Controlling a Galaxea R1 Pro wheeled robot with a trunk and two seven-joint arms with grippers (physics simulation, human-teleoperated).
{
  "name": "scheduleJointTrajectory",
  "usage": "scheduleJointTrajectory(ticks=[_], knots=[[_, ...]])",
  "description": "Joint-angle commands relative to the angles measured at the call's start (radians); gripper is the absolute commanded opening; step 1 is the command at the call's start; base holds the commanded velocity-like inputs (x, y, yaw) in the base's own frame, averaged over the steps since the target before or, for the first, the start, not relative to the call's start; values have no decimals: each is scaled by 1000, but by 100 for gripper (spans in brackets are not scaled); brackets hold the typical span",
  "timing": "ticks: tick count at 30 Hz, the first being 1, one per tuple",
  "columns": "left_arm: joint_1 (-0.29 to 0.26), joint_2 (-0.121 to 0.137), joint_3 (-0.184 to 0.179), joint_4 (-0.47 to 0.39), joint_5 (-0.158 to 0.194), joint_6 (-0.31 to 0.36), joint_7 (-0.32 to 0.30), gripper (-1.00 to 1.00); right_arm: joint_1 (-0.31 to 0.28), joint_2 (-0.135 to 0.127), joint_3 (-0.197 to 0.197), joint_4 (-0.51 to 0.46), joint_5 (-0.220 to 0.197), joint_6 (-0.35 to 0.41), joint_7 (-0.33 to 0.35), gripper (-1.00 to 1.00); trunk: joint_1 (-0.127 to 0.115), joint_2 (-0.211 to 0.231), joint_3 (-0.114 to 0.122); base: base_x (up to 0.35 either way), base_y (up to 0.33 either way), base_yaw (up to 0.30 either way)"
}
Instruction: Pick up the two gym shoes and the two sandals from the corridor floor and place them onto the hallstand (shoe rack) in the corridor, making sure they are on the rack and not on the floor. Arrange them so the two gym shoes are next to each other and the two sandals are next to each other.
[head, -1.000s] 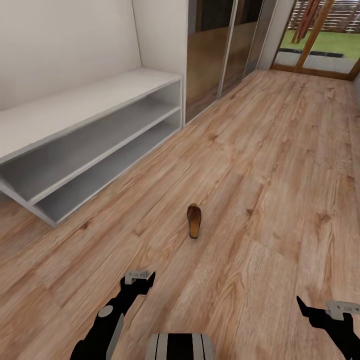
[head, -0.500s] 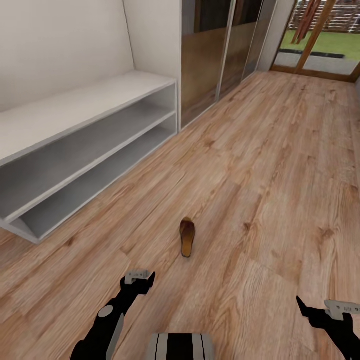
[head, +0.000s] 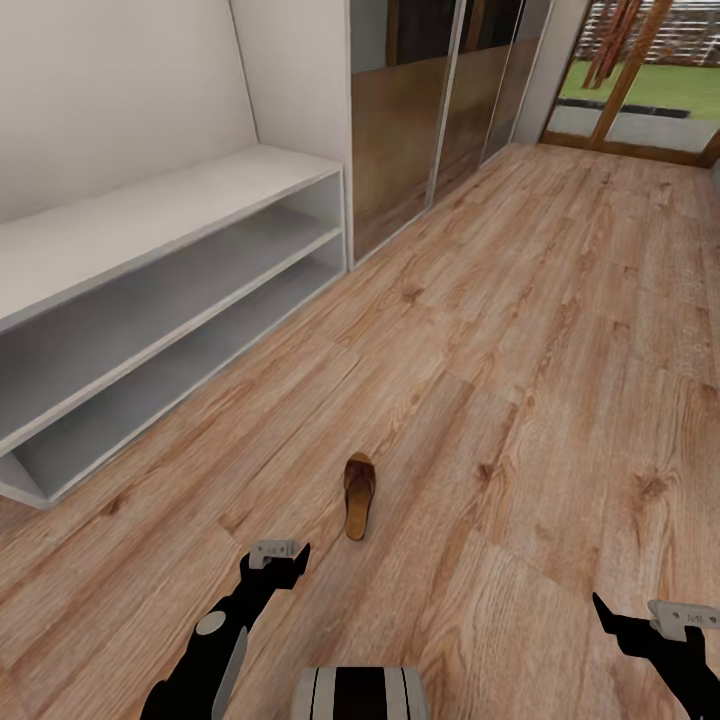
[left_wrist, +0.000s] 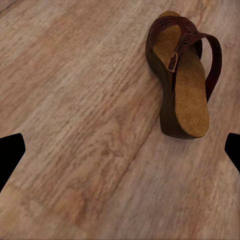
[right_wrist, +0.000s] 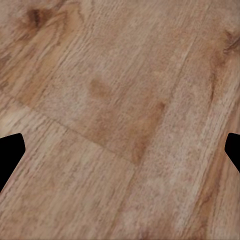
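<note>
One dark brown sandal (head: 358, 495) with a tan footbed lies on the wood-plank corridor floor (head: 540, 330), a short way ahead of my left gripper (head: 285, 560). In the left wrist view the sandal (left_wrist: 182, 75) rests flat with its strap up, beyond and to one side of the open left gripper (left_wrist: 120, 152), untouched. My right gripper (head: 640, 620) hovers open over bare planks (right_wrist: 120, 100), holding nothing. The grey-white hallstand (head: 150, 215) stands along the left wall, its top and two shelves bare. The gym shoes are out of view.
Mirrored sliding doors (head: 420, 120) line the wall past the hallstand. A glass door to a lawn (head: 640, 90) closes the corridor's far end. Open floor stretches ahead and to the right.
The whole view has shifted as the robot advanced: the sandal and hallstand now sit lower and further left in the picture. Both arms keep the same pose.
</note>
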Motion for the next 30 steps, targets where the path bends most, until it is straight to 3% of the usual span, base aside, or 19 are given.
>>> scheduleJointTrajectory(ticks=[1, 14, 30], knots=[[0, 0, 0, 0, 0, 0, 0, 100, 0, 0, 0, 0, 0, 0, 0, 100, 0, 0, 0, 13, -11, 0], [0, 0, 0, 0, 0, 0, 2, 100, 0, 0, 0, 0, 0, 1, 1, 100, 0, 0, 0, 4, -3, -13], [0, 0, 13, 0, 0, 0, 2, 100, 0, 0, 0, 1, 0, 1, 0, 100, 0, 0, 8, 0, 0, -170]])
